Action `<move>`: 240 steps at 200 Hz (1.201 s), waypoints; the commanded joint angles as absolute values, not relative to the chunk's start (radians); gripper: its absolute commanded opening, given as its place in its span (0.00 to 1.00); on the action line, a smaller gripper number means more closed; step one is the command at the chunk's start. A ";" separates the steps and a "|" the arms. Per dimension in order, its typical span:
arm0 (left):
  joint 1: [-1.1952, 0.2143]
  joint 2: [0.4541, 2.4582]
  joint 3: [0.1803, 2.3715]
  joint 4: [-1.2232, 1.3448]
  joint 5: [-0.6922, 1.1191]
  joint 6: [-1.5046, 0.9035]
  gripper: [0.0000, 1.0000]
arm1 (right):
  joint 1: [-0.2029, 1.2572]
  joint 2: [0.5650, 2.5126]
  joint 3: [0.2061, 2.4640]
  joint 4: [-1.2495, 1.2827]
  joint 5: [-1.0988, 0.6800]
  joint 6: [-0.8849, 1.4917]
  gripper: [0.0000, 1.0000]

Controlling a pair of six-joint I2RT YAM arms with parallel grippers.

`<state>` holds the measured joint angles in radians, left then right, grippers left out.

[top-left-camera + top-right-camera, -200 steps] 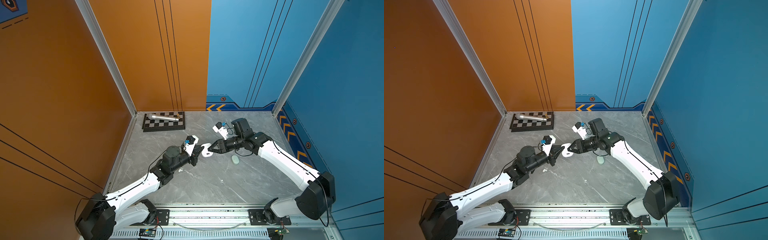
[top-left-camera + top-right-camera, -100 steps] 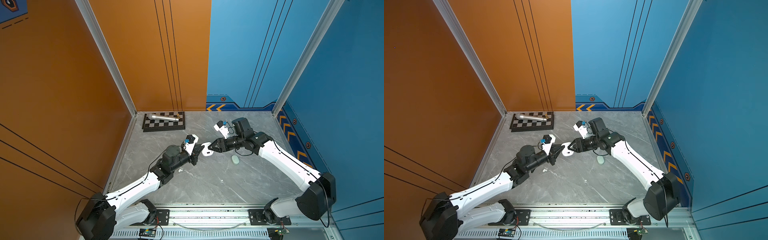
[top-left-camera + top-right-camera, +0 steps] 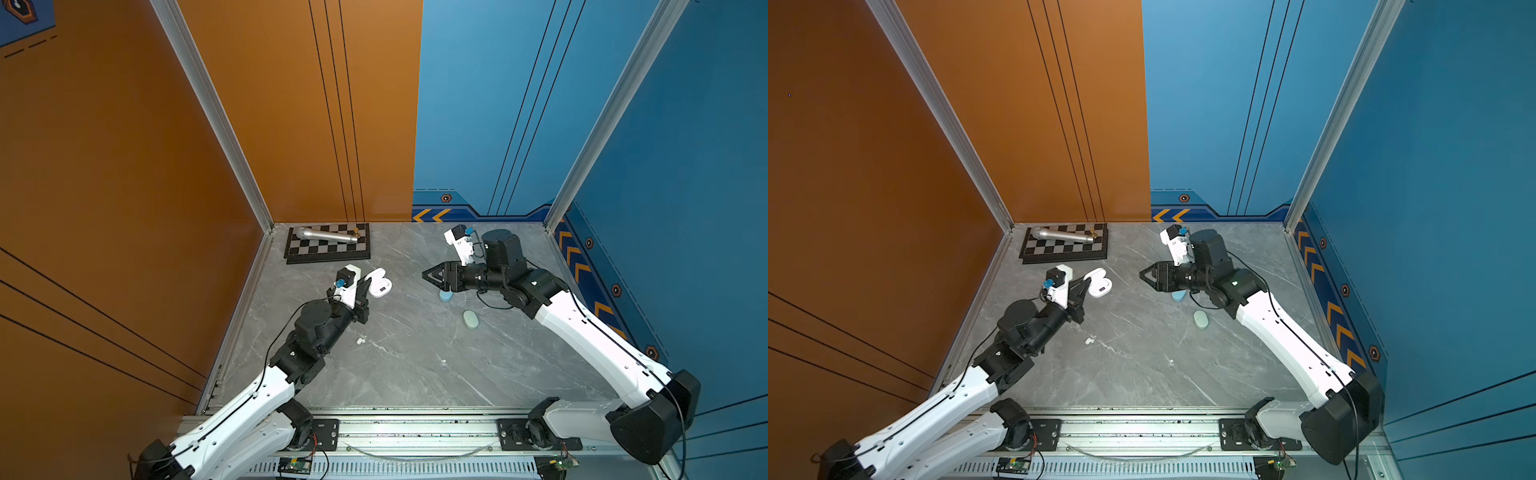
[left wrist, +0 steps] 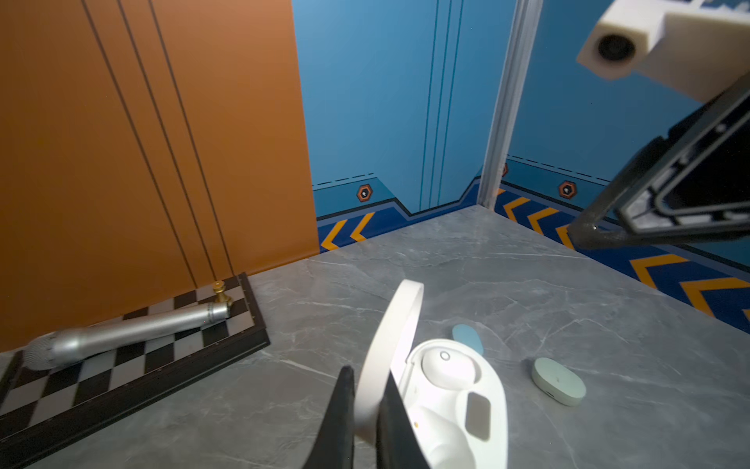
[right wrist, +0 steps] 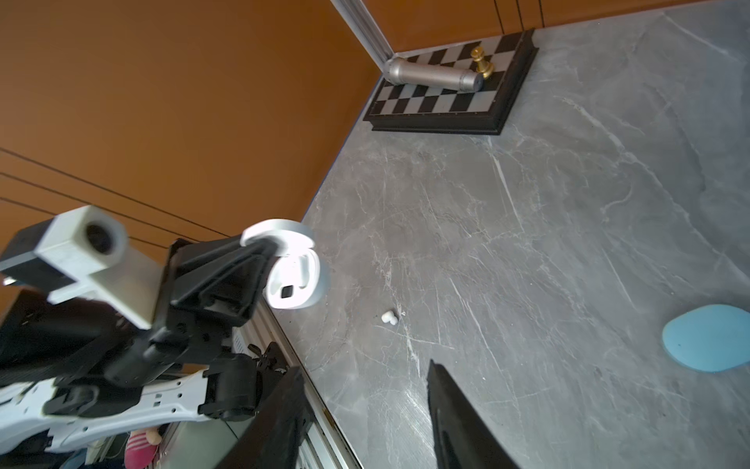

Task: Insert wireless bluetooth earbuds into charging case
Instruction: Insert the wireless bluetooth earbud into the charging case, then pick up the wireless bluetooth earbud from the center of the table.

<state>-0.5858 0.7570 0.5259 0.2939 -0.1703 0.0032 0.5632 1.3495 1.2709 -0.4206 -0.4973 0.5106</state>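
Observation:
An open white charging case hangs well above the table, and my left gripper is shut on its raised lid. In the left wrist view the case shows a rounded white bud seated in its far well. The near well shows a gold contact. One white earbud lies on the table near the left arm. My right gripper stands open and empty, a short way right of the case.
A closed pale blue case lies under the right wrist, with a closed mint green case beside it. A chessboard with a silver microphone sits at the back left corner. A tiny white speck lies mid-table.
My right gripper has moved up, away from the white case, and its jaws have spread wider. The left arm still holds the case and has carried it to the left.

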 commanded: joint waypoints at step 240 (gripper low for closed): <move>-0.526 0.143 0.438 -0.309 -0.489 0.062 0.00 | 1.014 2.323 1.928 -0.762 -0.192 -0.295 0.50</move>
